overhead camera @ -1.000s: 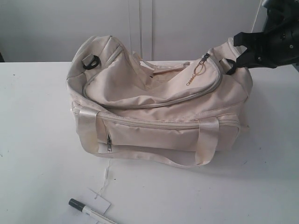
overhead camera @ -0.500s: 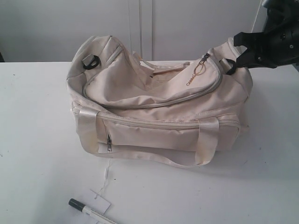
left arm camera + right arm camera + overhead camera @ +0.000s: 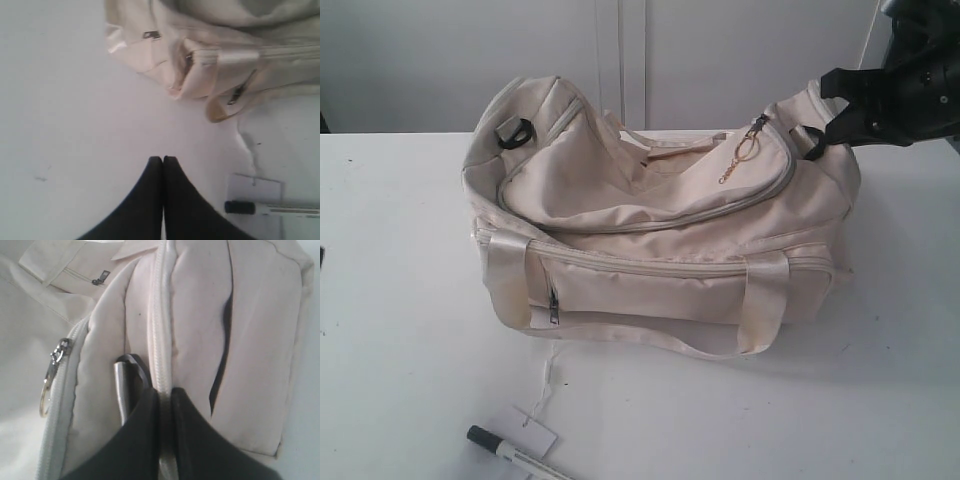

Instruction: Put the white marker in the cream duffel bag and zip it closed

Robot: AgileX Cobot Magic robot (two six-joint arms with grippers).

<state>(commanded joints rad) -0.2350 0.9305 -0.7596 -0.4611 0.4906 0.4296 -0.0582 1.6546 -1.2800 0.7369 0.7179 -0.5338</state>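
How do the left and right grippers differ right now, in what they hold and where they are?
The left gripper is shut on nothing; the right gripper is shut on a raised seam of the cream duffel bag. The left hangs over the table, apart from the bag, with the white marker lying nearby; the right is at the bag's end. Shared: both have black fingers, closed.

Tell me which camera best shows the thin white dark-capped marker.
Left wrist view: the white marker is largest, cap clear. Exterior view clips it at the edge; right wrist view shows only the cream fabric duffel bag.
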